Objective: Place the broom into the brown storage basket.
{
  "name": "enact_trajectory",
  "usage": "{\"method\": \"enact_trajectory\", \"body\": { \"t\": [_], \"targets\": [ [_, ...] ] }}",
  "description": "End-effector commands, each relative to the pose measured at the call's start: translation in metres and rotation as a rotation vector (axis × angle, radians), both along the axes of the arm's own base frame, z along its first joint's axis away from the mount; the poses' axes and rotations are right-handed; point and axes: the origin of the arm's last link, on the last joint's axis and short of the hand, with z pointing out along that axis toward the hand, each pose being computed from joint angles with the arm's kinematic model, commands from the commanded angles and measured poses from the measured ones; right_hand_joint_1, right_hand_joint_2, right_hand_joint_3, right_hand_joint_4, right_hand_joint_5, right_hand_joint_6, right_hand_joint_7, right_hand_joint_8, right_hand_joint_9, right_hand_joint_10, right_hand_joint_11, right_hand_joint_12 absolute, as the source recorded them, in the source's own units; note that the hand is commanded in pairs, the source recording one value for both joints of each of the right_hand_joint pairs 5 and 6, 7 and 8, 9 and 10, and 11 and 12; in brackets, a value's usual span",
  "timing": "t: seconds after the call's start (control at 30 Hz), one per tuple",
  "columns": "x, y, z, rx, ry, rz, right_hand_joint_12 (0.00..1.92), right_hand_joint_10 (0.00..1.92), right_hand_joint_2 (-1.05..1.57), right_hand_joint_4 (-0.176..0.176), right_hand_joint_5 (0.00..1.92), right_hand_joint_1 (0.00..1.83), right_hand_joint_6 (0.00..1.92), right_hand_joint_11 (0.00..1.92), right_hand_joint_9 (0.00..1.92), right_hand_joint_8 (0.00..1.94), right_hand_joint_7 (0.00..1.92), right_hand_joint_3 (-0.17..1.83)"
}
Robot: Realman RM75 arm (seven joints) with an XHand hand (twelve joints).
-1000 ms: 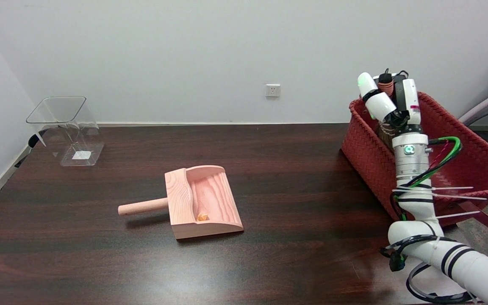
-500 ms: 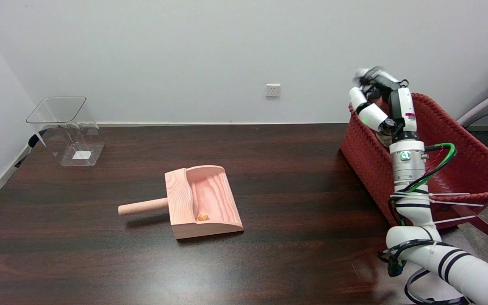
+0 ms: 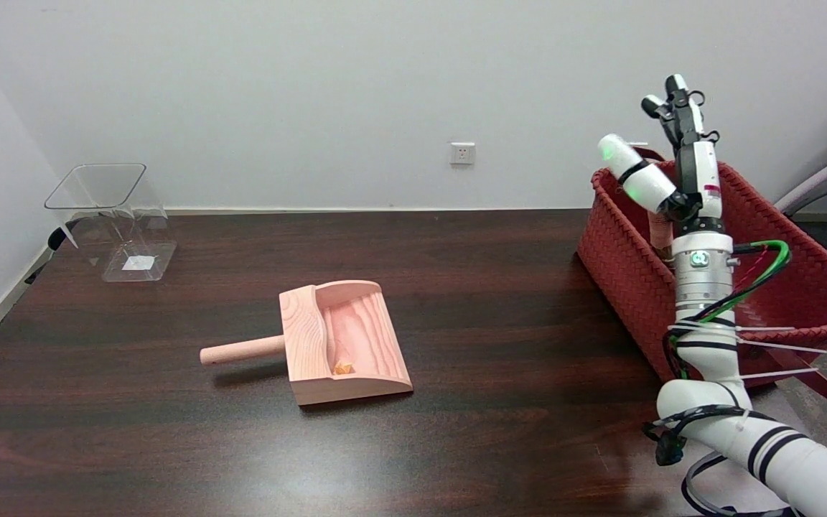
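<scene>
We see the right hand [image 3: 675,154] raised above the basket [image 3: 772,287] w/ fingers spread, holding nothing. Just below it a pale handle end, probably the broom [image 3: 660,231], pokes up inside the basket at far right, so we judge the task approx. done; only withdrawal left. Dustpan [image 3: 338,343] sits mid-worktop [image 3: 456,431].

Red-brown woven basket [image 3: 618,244], pale grained wooden dustpan [image 3: 342,345], dark streaked table [image 3: 456,431].

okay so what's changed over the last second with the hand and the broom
The right hand has let go of the broom, spread its fingers and risen above the brown storage basket; the broom now rests inside. The wooden dustpan and clear container stayed put.
</scene>
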Motion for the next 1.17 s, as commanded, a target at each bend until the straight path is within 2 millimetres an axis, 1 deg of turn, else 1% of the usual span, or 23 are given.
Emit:
{"method": "enact_trajectory", "body": {
  "t": [0.03,0.13,0.2,0.23,0.27,0.3,0.33,0.37,0.47,0.67,0.7,0.8,0.9,0.97,1.03,1.17],
  "targets": [
    [0.022,0.020,-0.001,-0.003,-0.067,0.056,0.04,0.04,1.00,0.000,0.04,0.61,0.04,0.04,0.04,0.30,0.30,0.49],
    [0.028,0.026,-0.002,-0.003,-0.076,0.083,0.04,0.04,1.02,0.000,0.04,0.52,0.04,0.04,0.04,0.29,0.29,0.75],
    [0.032,0.030,-0.004,-0.006,-0.080,0.106,0.03,0.03,1.02,0.000,0.03,0.50,0.03,0.03,0.03,0.28,0.28,0.79],
    [0.053,0.037,-0.035,0.112,-0.139,0.240,0.03,0.03,1.03,0.000,0.03,0.50,0.03,0.03,0.03,0.28,0.28,0.82],
    [0.047,0.037,-0.024,0.068,-0.120,0.206,0.03,0.03,1.03,0.000,0.03,0.49,0.03,0.03,0.03,0.28,0.28,0.82],
    [0.056,0.043,-0.036,0.111,-0.147,0.264,0.02,0.02,1.03,0.000,0.02,0.49,0.02,0.02,0.02,0.28,0.28,0.82],
    [0.050,0.044,-0.026,0.065,-0.129,0.226,0.01,0.01,1.04,0.000,0.01,0.48,0.01,0.01,0.01,0.27,0.27,0.82],
    [0.041,0.045,-0.010,0.002,-0.102,0.165,0.00,0.00,1.06,0.000,0.00,0.47,0.00,0.00,0.00,0.27,0.27,0.83],
    [0.047,0.057,-0.012,-0.008,-0.113,0.193,0.00,0.00,1.08,0.000,0.00,0.46,0.00,0.00,0.00,0.26,0.26,0.83],
    [0.050,0.086,-0.010,-0.074,-0.107,0.219,0.03,0.03,1.10,0.000,0.03,0.45,0.03,0.03,0.03,0.27,0.27,0.83],
    [0.050,0.092,-0.008,-0.090,-0.103,0.218,0.03,0.03,1.09,0.000,0.03,0.45,0.03,0.03,0.03,0.27,0.27,0.80],
    [0.050,0.105,0.001,-0.119,-0.104,0.194,0.00,0.00,1.02,0.000,0.00,0.47,0.00,0.00,0.00,0.24,0.24,0.60],
    [0.051,0.117,0.010,-0.145,-0.089,0.168,0.00,0.00,1.00,0.000,0.00,0.47,0.00,0.00,0.00,0.21,0.21,0.63],
    [0.052,0.123,0.014,-0.157,-0.084,0.171,0.00,0.00,1.01,0.000,0.00,0.47,0.00,0.00,0.00,0.20,0.20,0.71],
    [0.053,0.128,0.016,-0.175,-0.077,0.190,0.00,0.00,1.04,0.000,0.00,0.45,0.00,0.00,0.00,0.20,0.20,0.75],
    [0.056,0.137,0.021,-0.219,-0.078,0.241,0.00,0.00,1.03,0.000,0.00,0.45,0.00,0.00,0.00,0.19,0.19,0.65]
  ]
}}
